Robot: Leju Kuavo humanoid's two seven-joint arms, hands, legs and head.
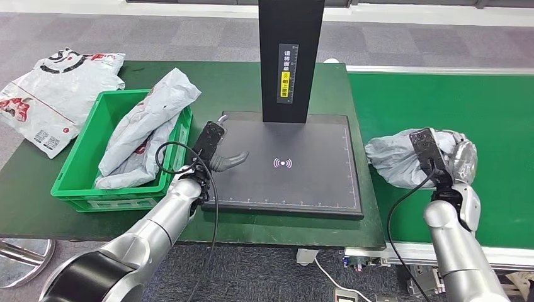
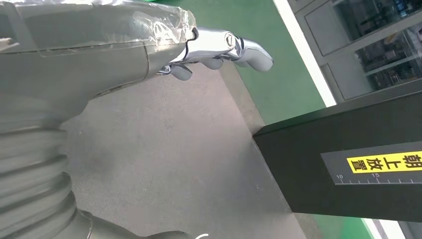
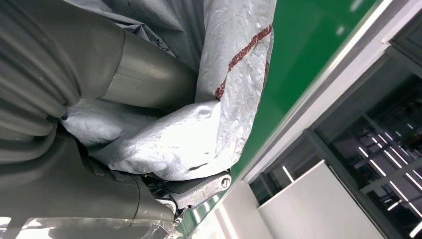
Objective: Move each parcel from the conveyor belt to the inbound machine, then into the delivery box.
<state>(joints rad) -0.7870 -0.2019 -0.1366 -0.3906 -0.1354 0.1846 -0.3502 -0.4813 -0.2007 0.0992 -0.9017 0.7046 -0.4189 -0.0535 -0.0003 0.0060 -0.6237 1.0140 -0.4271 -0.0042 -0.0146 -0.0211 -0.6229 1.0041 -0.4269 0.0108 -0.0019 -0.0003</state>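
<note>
Nearest the lens, at 7 o'clock in the head view: left arm reaching up to the scanner pad's near-left corner, left hand hovering over the dark scanner pad, fingers spread apart and holding nothing. At 4 o'clock: right hand clamped on a crumpled grey parcel, thumb and fingers pressed into the plastic in the wrist view, parcel bunched between them. Parcel on or just over the green conveyor belt, just beside the pad's right edge; lifted or resting, cannot tell. At 9 o'clock: green box on the worktop, with a grey bag already lying in it, one end leaning over the rim. At 10 o'clock: a white bag flat on the worktop's far-left end, outside the box. Judged from that: at least one parcel already delivered, so part of the job done. Currently early in a new cycle, grasp made but no placement on the pad yet. Left to do: carry across to the pad under the black post, then on to the box at 9 o'clock.
</note>
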